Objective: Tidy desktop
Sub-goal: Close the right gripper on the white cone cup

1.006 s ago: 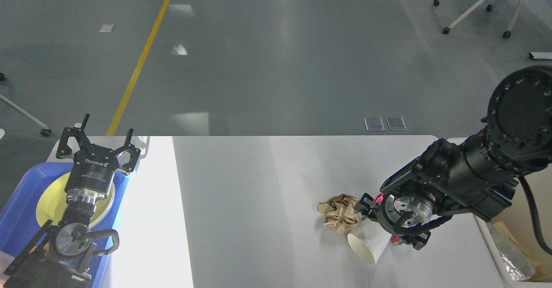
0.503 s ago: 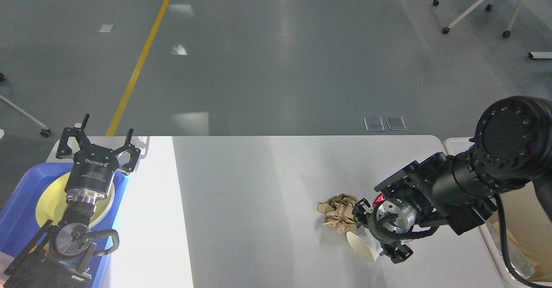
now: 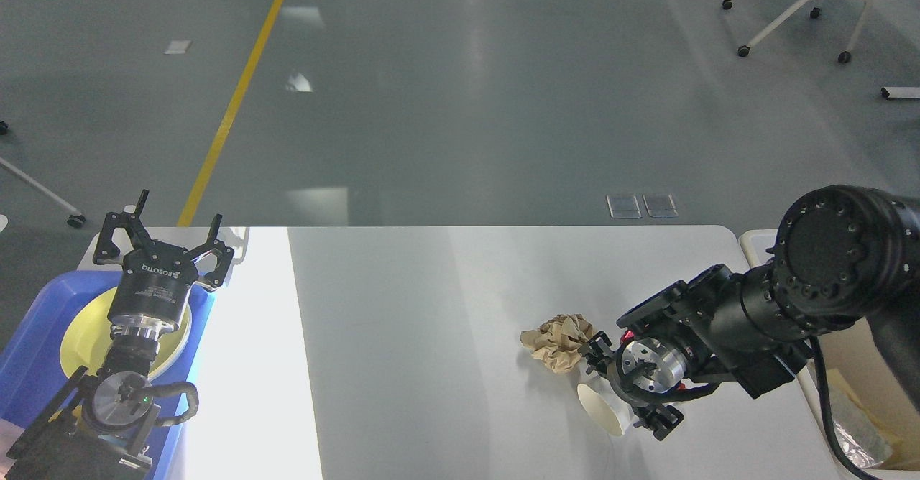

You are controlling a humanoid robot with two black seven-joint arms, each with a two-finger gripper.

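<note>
Seemingly the right gripper (image 3: pixel 611 386), its opening hidden, sits at the tipped paper cup (image 3: pixel 601 409) on the desktop (image 3: pixel 431 322); left gripper (image 3: pixel 164 239) gapes empty, far off.

Counter's (image 3: pixel 431 307) right half: crumpled paper (image 3: pixel 555 341), cup (image 3: pixel 604 408) lying just nearer.
Off left edge: tray (image 3: pixel 36 336) holding plate (image 3: pixel 83 336).
Off right edge: bin (image 3: pixel 848 394).

The table (image 3: pixel 445 307) is a wide, flat, white top with rounded far corners; smooth and plain; brightly lit along its left strip
</note>
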